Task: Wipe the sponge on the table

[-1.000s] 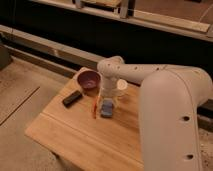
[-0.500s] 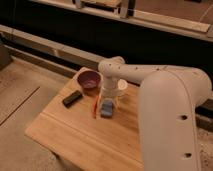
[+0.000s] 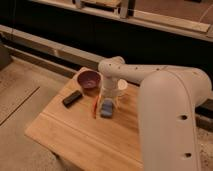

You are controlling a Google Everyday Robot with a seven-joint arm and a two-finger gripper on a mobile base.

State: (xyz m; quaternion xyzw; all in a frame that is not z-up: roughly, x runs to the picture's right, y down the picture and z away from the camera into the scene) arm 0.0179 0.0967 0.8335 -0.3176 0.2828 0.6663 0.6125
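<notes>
The table [image 3: 75,135] is a light wooden top of joined planks. A dark purple bowl [image 3: 89,79] stands near its far edge. No writing can be read on any item.

The sponge [image 3: 106,109], a small blue-grey block, lies flat on the wood, nearer the camera than the bowl and a little to its right. The gripper [image 3: 107,100] comes straight down from the white arm [image 3: 165,100] and ends some way above the sponge. The gripper is part open and is not closed on the sponge.

A thin orange-red stick [image 3: 94,107] lies in front of the bowl, just beside the sponge. A black block [image 3: 72,98] sits in front of the bowl and to its left. To the bowl's right, a white cup [image 3: 121,87] is partly hidden behind the wrist.

The arm's broad white body covers the table's right side, and the picture's lower edge cuts off the near side.
</notes>
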